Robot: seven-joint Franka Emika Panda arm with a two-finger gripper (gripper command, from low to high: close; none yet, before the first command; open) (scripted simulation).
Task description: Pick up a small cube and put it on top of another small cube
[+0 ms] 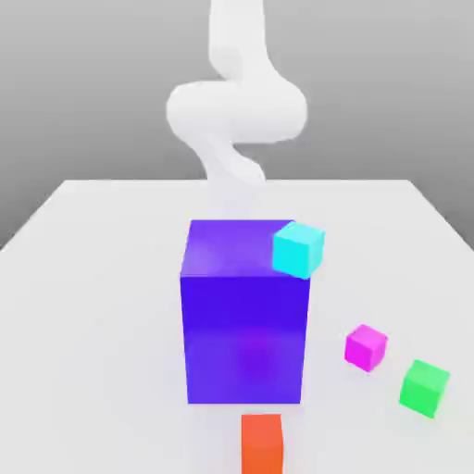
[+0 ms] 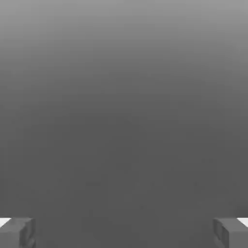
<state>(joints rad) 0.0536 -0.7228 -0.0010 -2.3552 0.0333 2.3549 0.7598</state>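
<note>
The small magenta-pink cube (image 1: pixel 366 347) rests on the white table (image 1: pixel 93 278), toward the exterior view's right of the big blue-purple block (image 1: pixel 244 310). A small green cube (image 1: pixel 424 387) lies just right of and nearer than it. A small cyan cube (image 1: pixel 298 248) appears by the block's upper right corner; whether it touches the block I cannot tell. The white arm (image 1: pixel 236 106) rises behind the block at the table's far side. In the hand view my gripper (image 2: pixel 124 233) is open, its fingertips (image 2: pixel 17 232) wide apart with nothing between them, facing plain grey.
An orange-red cube (image 1: pixel 262 442) stands at the near edge, in front of the big block. The tall block sits mid-table between the arm and the near cubes.
</note>
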